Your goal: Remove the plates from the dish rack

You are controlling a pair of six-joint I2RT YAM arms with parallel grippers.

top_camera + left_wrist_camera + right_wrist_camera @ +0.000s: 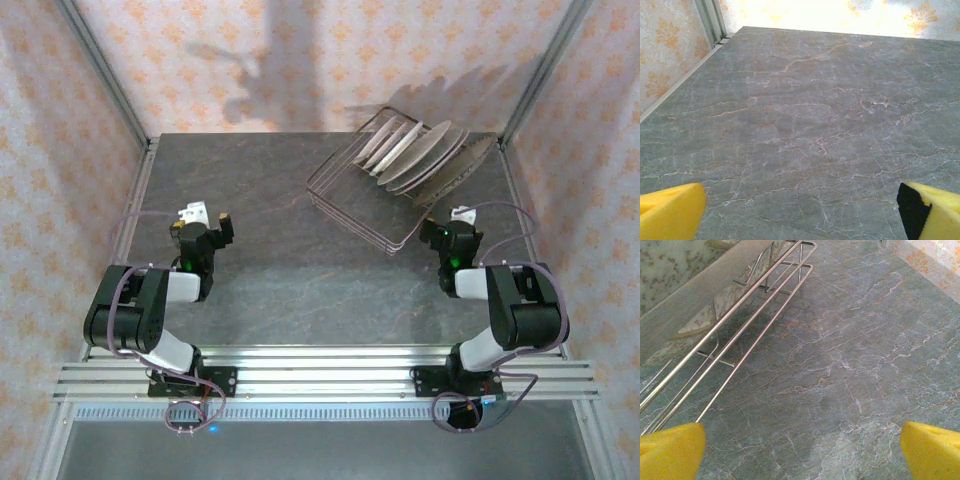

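Both arms are folded, elbows drawn back over their bases and forearms pointing forward, low over the bench (280,270). The left arm (150,310) ends in the left end effector (801,210), whose blunt yellow fingers (672,210) stand wide apart above bare surface with nothing between them. The right arm (515,300) carries the right end effector (802,450), equally spread and empty, just beside the rack's near edge.

The rack (345,213) sits on the far right part of the bench, turned at an angle: thin shiny wire, square with rounded corners. The plates (425,160) stand in it on edge, round discs leaning in an overlapping row.

The bench is smooth grey stone-look with pale and rusty veins.
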